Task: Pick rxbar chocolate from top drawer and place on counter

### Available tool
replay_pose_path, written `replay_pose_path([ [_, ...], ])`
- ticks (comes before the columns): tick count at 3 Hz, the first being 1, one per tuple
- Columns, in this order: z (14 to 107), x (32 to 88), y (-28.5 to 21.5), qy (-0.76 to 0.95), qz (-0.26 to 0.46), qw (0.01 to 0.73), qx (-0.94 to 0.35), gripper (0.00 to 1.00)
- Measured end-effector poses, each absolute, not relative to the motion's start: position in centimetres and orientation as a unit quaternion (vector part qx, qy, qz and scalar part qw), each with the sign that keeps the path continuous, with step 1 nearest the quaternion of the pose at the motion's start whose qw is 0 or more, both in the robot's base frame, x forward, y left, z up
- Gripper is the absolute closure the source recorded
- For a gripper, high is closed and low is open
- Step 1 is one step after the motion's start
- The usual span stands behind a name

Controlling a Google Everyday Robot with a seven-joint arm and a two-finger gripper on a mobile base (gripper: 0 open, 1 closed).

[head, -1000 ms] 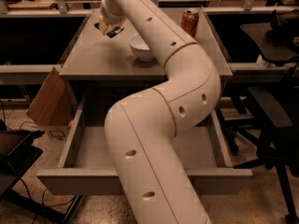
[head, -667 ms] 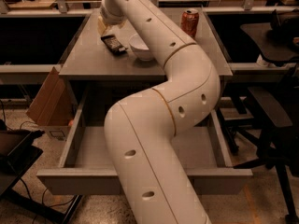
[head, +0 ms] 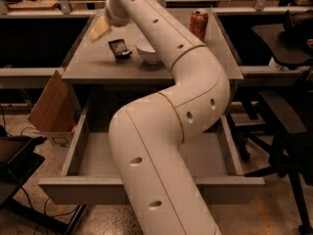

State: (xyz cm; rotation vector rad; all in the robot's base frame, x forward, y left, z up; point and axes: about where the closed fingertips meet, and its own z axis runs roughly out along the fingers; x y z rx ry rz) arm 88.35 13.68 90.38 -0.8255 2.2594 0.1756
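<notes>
Since a second ago the bar (head: 120, 48) has left the end effector (head: 100, 29) and now lies flat on the desk (head: 93, 66). The end effector now sits apart from the bar.

End effector: up over the far-left part of the desk top, close to the left edge, at the tip of the pale arm (head: 166, 146). It shows as a pale wedge against the grey. Released or clenched: cannot tell from this angle.

Bar: black glossy wrapper with pale lettering. It lies right of the end effector and a little nearer the camera, near it but clear of it, slightly skewed to the desk's front edge.

Bowl (head: 146, 50): white, just right of the bar, on the side away from the end effector. Its right part is hidden behind the arm. Bowl and bar do not touch.

Can (head: 198, 23): orange-red, upright, well to the right of the end effector, past the arm, toward the desk's back right corner.

Drawer (head: 73, 148): pulled open, well below the end effector and toward the camera. Grey floor shows on either side of the arm, which covers the middle.

Cardboard box (head: 49, 106): on the floor below the end effector, leaning beside the drawer's left wall.

Chair (head: 288, 119): dark, far right of everything, off the desk.
</notes>
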Motion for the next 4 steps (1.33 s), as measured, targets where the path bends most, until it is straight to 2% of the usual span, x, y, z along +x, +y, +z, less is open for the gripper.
replay_pose_path([
  [1,93.6,86.2,13.6,0.87,0.082,0.354,-0.333,0.0],
  [2,98.1,84.7,10.4,0.875,0.091,0.371,-0.296,0.0],
  [3,102.2,83.7,5.0,0.881,0.119,0.405,-0.214,0.0],
  [4,108.9,82.1,-0.2,0.859,0.125,0.48,-0.127,0.0],
])
